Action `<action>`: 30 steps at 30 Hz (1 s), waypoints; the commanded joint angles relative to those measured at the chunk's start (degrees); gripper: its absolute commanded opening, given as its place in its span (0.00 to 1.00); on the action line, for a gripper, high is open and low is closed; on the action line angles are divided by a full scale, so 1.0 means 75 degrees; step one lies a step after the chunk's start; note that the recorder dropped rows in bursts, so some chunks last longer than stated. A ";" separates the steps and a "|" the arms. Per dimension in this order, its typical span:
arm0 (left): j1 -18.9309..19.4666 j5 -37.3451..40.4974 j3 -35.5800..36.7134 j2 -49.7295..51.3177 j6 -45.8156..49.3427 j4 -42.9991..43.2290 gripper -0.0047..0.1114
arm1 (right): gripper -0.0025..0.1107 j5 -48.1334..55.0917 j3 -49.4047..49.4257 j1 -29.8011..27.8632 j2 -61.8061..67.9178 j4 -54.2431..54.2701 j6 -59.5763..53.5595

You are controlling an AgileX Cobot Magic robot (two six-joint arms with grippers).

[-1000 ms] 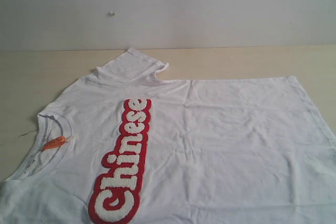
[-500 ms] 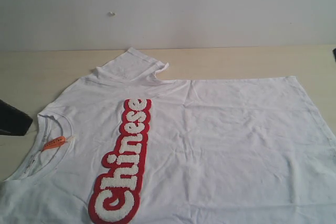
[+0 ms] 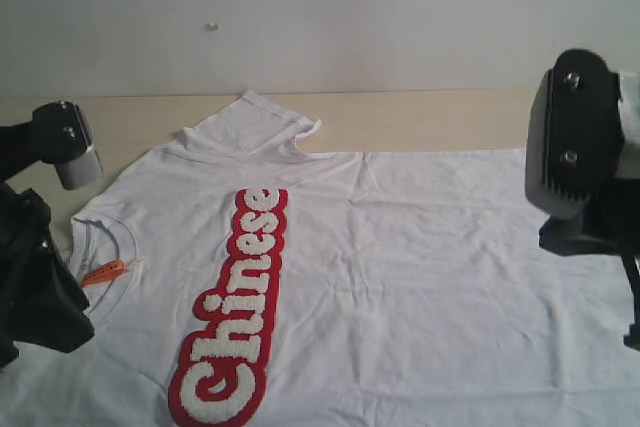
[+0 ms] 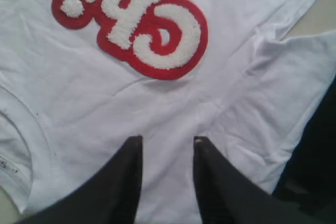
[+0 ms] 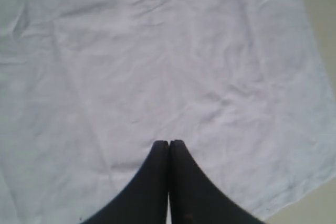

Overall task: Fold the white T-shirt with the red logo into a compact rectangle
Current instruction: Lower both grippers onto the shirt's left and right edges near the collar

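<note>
Table (image 3: 430, 117); left pincer (image 4: 168, 139) parted over T-shirt (image 3: 420, 247)

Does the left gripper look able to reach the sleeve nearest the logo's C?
Probably yes: the left gripper hangs open over the white T-shirt, and that sleeve lies flat beside it, nothing covering it.

white T-shirt (image 4: 79, 93), end effector (image 4: 168, 139) parted above

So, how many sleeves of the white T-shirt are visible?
2. One short white cotton sleeve lies at the far side, exterior view; the other sleeve shows near the left tool, wrist view.
</note>
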 commanded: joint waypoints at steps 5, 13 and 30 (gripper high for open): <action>-0.0521 -0.0213 -0.0031 0.0027 0.0051 0.0912 0.44 | 0.02 0.0601 -0.0080 0.0017 0.0429 0.0484 -0.0716; -0.0521 -0.0114 0.0007 0.0027 -0.0534 0.1032 0.62 | 0.11 0.0578 -0.0080 0.0017 0.0432 0.0652 -0.0375; -0.0521 0.0219 0.0007 -0.0033 -0.1281 0.0899 0.81 | 0.92 0.0700 -0.0080 0.0017 0.0417 0.0686 -0.0886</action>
